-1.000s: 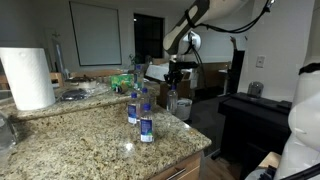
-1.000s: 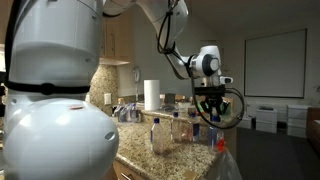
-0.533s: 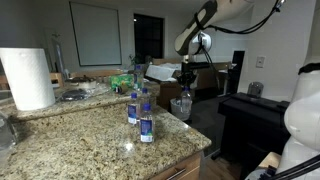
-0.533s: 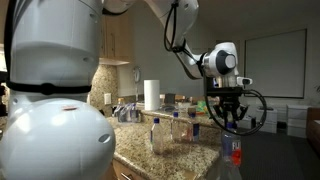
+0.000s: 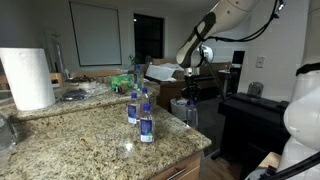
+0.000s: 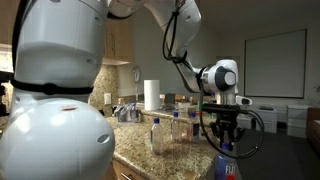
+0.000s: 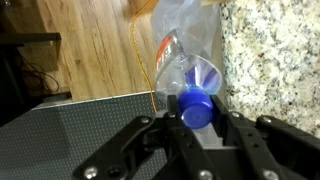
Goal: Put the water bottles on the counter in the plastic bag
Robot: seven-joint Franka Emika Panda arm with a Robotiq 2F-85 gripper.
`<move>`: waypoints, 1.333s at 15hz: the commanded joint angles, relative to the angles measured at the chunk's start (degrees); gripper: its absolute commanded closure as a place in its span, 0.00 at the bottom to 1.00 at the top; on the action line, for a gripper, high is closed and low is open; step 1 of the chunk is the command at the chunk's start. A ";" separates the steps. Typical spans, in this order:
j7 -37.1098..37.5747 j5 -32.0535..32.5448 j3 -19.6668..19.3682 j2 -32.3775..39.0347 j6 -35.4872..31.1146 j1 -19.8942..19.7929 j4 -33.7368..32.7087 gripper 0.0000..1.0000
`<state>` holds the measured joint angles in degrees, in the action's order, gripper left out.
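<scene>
My gripper [image 7: 197, 112] is shut on the blue cap of a clear water bottle [image 7: 185, 70], which hangs below it just beyond the counter [image 7: 270, 60] edge. Translucent film around the bottle's far end looks like the plastic bag [image 7: 190, 20]. In both exterior views the gripper [image 5: 188, 93] [image 6: 225, 146] holds the bottle [image 6: 226, 168] low at the granite corner, over a whitish bag [image 5: 189, 114]. Three water bottles [image 5: 133, 106] [image 5: 146, 123] with blue labels stand on the counter [image 5: 90, 140]; from the opposite side three bottles [image 6: 157, 136] show there.
A tall white paper-towel roll [image 5: 27, 78] stands at the counter's back corner. A dark cabinet [image 5: 255, 115] stands across the aisle from the counter. Wooden floor [image 7: 90, 50] and a dark mat [image 7: 70, 125] lie below the gripper.
The gripper has carried the bottle sideways away from the standing bottles, past the counter edge, and lowered it. The bottles on the counter have not moved.
</scene>
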<state>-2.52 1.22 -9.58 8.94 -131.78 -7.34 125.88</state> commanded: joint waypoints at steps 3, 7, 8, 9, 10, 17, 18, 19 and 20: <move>2.27 -1.83 1.36 2.61 -2.01 -0.04 0.53 0.91; 1.76 -3.90 2.71 5.16 -3.97 0.12 -0.24 0.91; 1.68 -3.99 2.86 5.64 -4.74 0.08 -0.49 0.91; 1.65 -4.11 2.93 6.17 -5.22 0.05 -0.80 0.91; 1.91 -3.81 2.91 6.53 -5.70 0.16 -1.06 0.91; 2.12 -3.48 3.11 8.72 -6.88 0.12 -3.26 0.91; 1.84 -4.01 3.33 9.07 -6.77 -0.01 -2.97 0.91; 1.43 -4.70 3.59 9.30 -6.55 -0.20 -2.51 0.91; 1.37 -4.90 3.69 9.69 -6.44 -0.21 -1.96 0.91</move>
<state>-1.51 -1.55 -6.97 17.54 -137.88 -7.23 122.90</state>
